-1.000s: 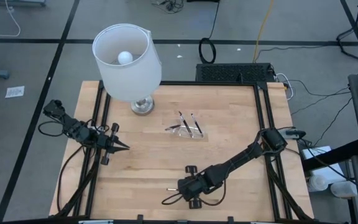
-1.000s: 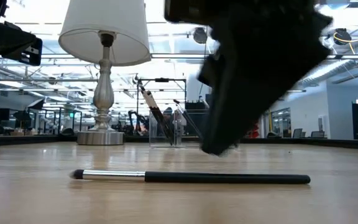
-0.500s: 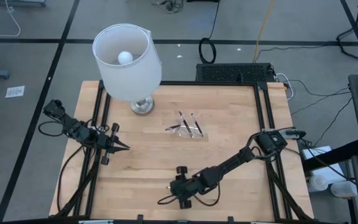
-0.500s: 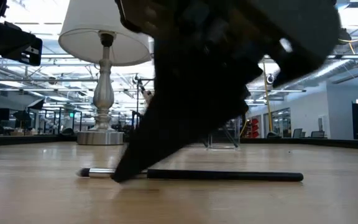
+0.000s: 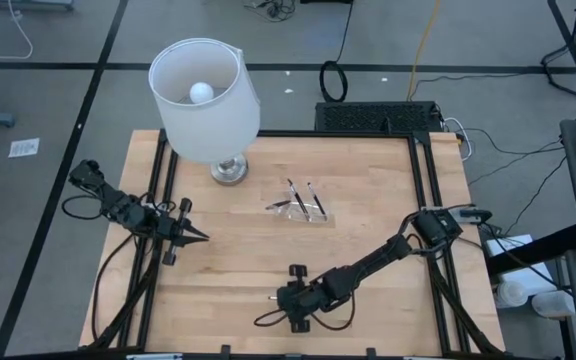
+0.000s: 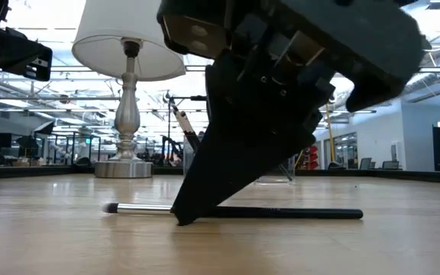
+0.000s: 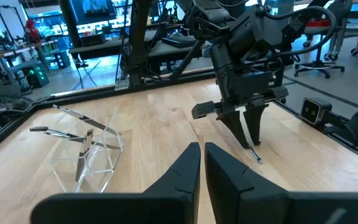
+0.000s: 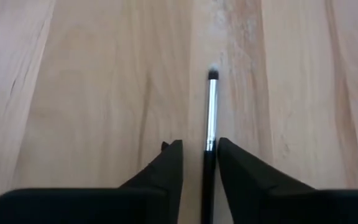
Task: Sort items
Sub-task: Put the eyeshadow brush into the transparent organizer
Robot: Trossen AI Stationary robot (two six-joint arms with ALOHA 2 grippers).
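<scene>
The right gripper (image 8: 199, 163) is lowered to the table (image 5: 368, 200) near its front edge, fingers spread on either side of 1 brush (image 8: 210, 124) lying flat. Other brushes (image 5: 303, 197) sit in the clear tray (image 7: 95, 155) beside the lamp (image 5: 208, 95). The left gripper (image 7: 201, 167) waits at the left edge, fingers pressed together.

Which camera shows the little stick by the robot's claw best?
The right wrist view: the stick lies between the right gripper fingers, silvery end showing. The low view shows it sideways, partly hidden. The high view shows a tiny sliver; the left wrist view barely shows it.
</scene>
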